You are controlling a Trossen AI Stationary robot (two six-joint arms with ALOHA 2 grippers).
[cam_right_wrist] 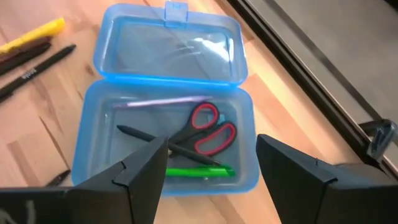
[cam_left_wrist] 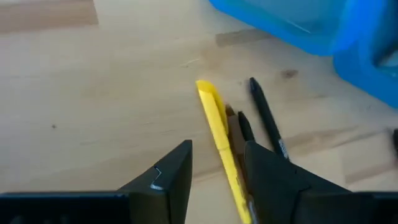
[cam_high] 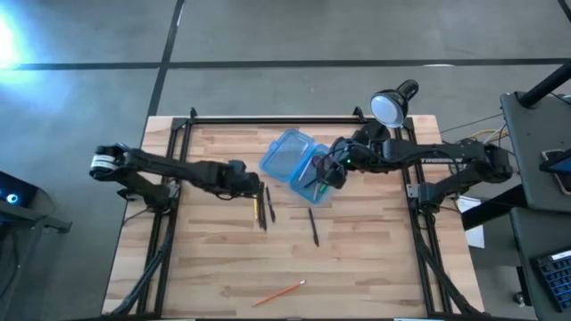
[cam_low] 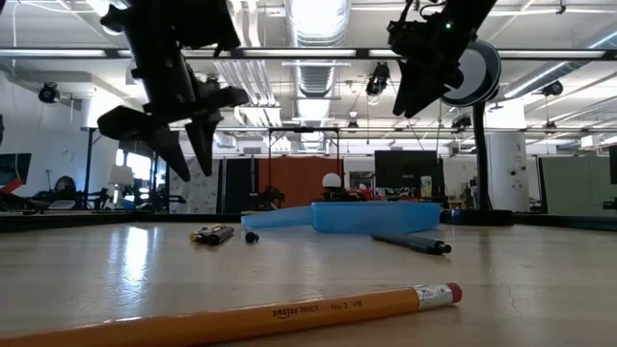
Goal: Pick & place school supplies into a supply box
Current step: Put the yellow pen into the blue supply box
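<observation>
Four supplies already lie in our open box [cam_right_wrist: 165, 87]: scissors [cam_right_wrist: 208, 134], green pen [cam_right_wrist: 196, 171], dark pen, pink pencil. Our right gripper [cam_right_wrist: 211, 165] hovers above it, released and empty. Our left gripper [cam_left_wrist: 217, 168], partly open, hangs over the yellow pen [cam_left_wrist: 219, 134] to straddle it.

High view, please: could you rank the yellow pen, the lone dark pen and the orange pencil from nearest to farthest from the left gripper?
1. The yellow pen, just below the left gripper, beside other dark pens.
2. The lone dark pen, on bare table toward the centre, below the supply box.
3. The orange pencil, far off near the table's front edge.
</observation>
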